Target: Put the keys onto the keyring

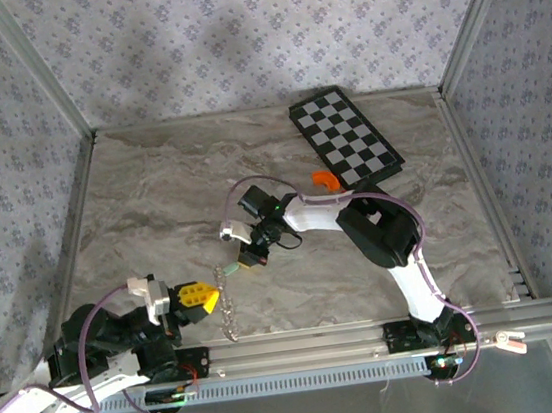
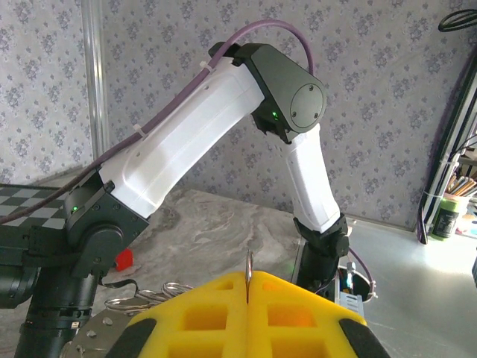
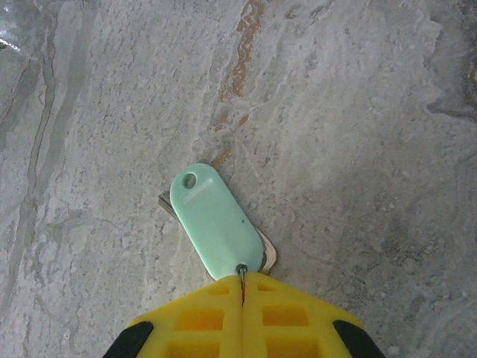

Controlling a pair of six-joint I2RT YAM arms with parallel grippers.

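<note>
A marbled grey surface (image 1: 156,211) lies inside walls of flowered wallpaper, with a black-and-white checkered board (image 1: 346,135) at its far right and an orange curved piece (image 1: 325,180) just beside the board's near corner.

From above, the keyring (image 1: 228,303) is a limp beaded chain at the near edge, touching the tip of the left claw (image 1: 212,297). The right claw (image 1: 245,261) is bent down to the surface just beyond the chain's far end.

The left wrist view adds the grip. The left claw (image 2: 248,292) is clenched, with a thin sliver of the keyring's metal (image 2: 248,270) pinched upright between its yellow pads. Behind it are the right arm (image 2: 201,127), some silvery wire loops (image 2: 160,293) of the held keyring and a small red block (image 2: 124,259).

The right wrist view gives what the overhead cannot resolve. The keys (image 3: 216,220), a pale teal-green oblong tag with a small hole at its far end, lie flat on the surface over a sliver of metal (image 3: 269,255). The right claw (image 3: 242,287) is clenched, grasping them at their near end.
</note>
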